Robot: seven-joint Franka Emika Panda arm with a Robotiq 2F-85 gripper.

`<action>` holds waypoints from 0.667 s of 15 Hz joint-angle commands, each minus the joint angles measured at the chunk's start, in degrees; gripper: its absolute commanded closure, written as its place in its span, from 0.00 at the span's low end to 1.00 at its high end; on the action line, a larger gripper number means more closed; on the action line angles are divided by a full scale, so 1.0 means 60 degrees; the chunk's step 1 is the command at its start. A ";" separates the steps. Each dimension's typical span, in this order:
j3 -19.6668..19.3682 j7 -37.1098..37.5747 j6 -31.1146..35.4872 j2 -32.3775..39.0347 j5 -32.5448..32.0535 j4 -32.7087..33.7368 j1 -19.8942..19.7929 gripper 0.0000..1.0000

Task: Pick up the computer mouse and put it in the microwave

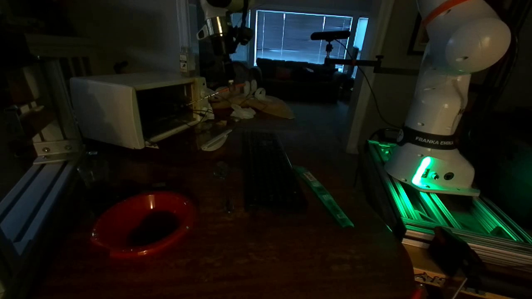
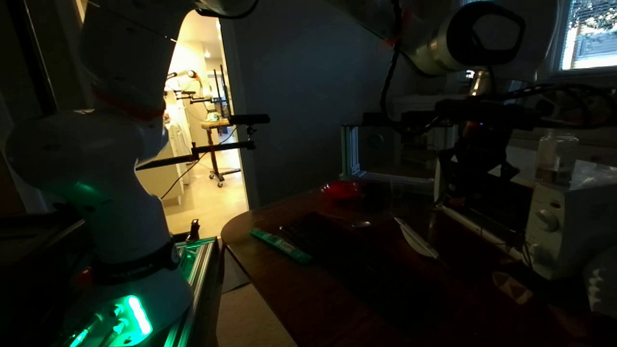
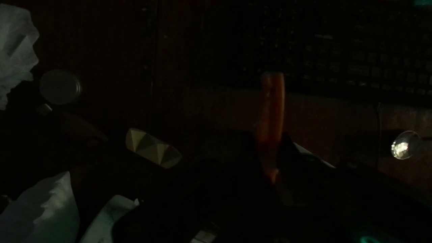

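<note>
Well, no mouse can be picked out in this gloom, and the tool (image 3: pixel 269 140), near the microwave (image 1: pixel 120 110), looks clamped on a slim orange thing (image 3: pixel 275 109), probably light and stiff, best gripped across its narrow sides.

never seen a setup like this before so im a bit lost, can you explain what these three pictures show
You're looking at a white robot arm. Its dark end effector, the part that grasps, hangs at the arm's far end. Two pictures were taken from outside the robot; the darkest was taken from its wrist, looking down. On the wooden table are a red bowl, a black keyboard, a long green strip and a white microwave. In the wrist view an orange object appears near the end effector; it is too dark to tell what it is, but it is held.
</note>
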 commanded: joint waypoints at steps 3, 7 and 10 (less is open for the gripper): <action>-0.0126 0.0370 0.0998 -0.1866 0.0366 -0.3138 -0.0142 0.95; -0.0333 0.0282 0.1302 -0.2873 0.0707 -0.4605 -0.0234 0.95; -0.0655 0.0459 0.1799 -0.3615 0.1119 -0.5483 -0.0316 0.95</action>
